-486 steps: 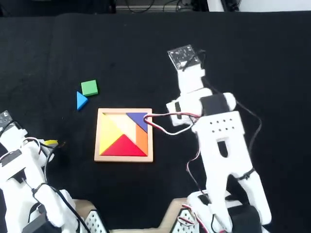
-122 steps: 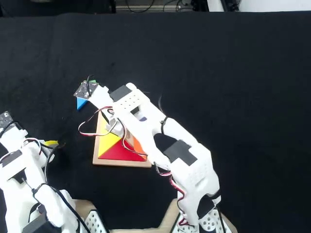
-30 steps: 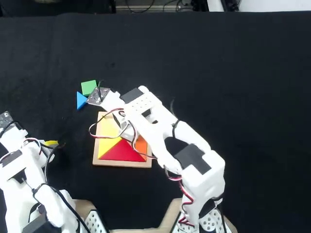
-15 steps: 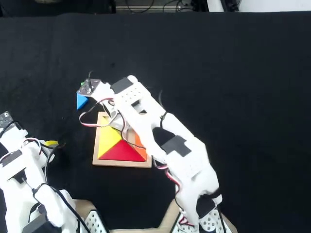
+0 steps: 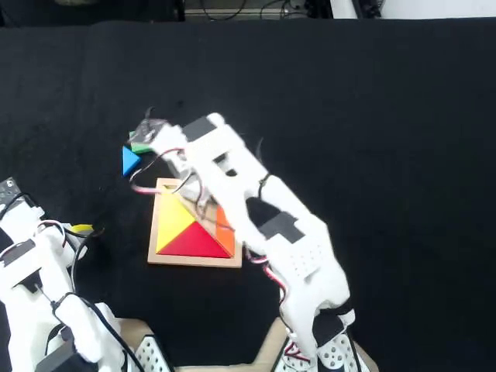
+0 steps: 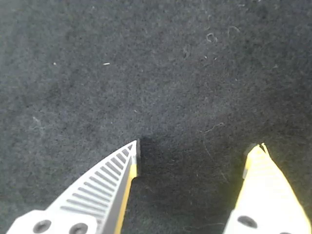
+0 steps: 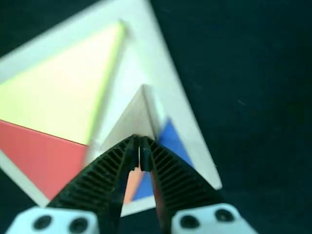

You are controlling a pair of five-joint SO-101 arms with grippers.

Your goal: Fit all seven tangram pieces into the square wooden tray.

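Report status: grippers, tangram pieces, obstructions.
Left gripper open over black cloth. Right gripper shut. Green square block and blue triangle block outside square wooden tray; right arm overhangs it.

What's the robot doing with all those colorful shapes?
It is doing a shape puzzle. The right gripper is shut, its arm stretched across the wooden tray, which already holds some pieces. A green square and a blue triangle lie outside on the cloth. The left gripper sits open off to the side.
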